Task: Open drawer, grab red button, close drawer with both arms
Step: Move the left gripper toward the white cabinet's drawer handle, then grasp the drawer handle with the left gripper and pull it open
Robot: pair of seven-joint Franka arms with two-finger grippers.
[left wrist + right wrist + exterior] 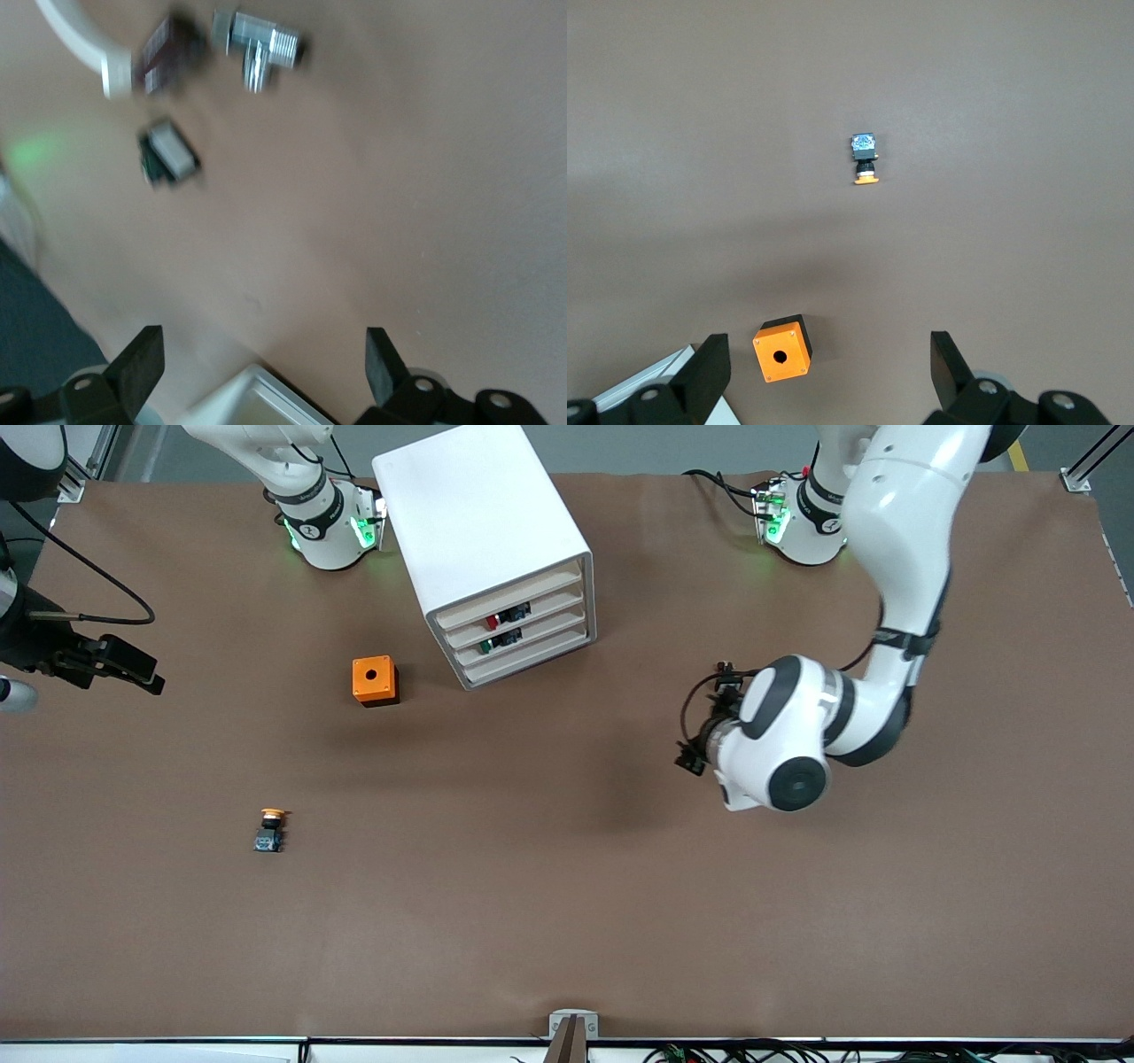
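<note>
The white cabinet (483,531) stands between the two arm bases, with all its drawers pushed in. The button (507,615), red-capped, shows through the slotted front of the second drawer (549,605) from the top. My left gripper (263,354) is open with nothing between its fingers. It hangs over bare table toward the left arm's end, beside the cabinet. In the front view the left arm's fingers show past its wrist. My right gripper (142,673) is open and empty, high over the right arm's end.
An orange box (375,680) with a round hole sits beside the cabinet, and the right wrist view shows it as the orange box (781,348). A yellow-orange-capped button (270,830) lies nearer the front camera. A green-capped button (496,643) sits in the third drawer.
</note>
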